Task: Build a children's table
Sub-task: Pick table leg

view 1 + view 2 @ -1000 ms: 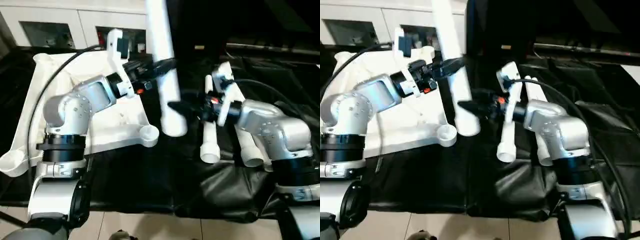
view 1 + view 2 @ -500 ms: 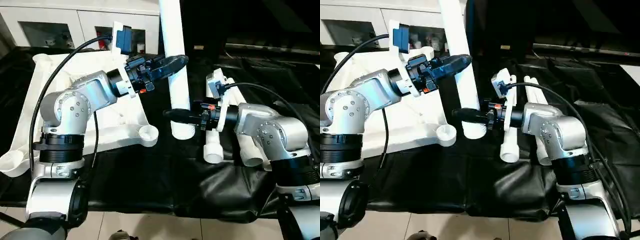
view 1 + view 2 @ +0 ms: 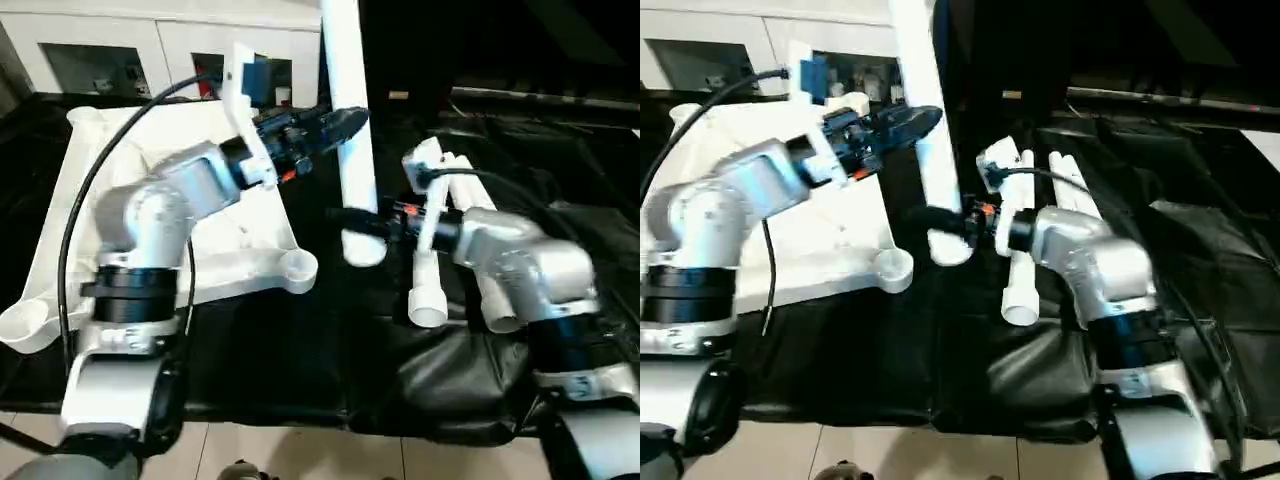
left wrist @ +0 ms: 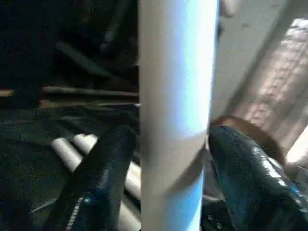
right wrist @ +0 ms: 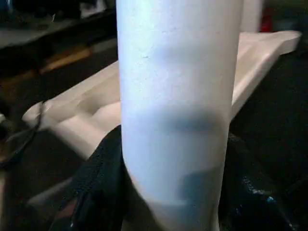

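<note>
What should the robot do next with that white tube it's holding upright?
Probably carry the leg left, over the tabletop's corner socket. Both end effectors, left and right, flank it upright, its flared end beside that open socket, not in it.

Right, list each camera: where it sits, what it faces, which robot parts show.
Left eye: on the head, looking down at the upright leg, tabletop, both forearms.
Right eye: same scene, from slightly to the side.
Left wrist: on the left arm, along the left gripper straddling the leg.
Right wrist: along the right gripper, tabletop behind.
Shared: the leg.
</note>
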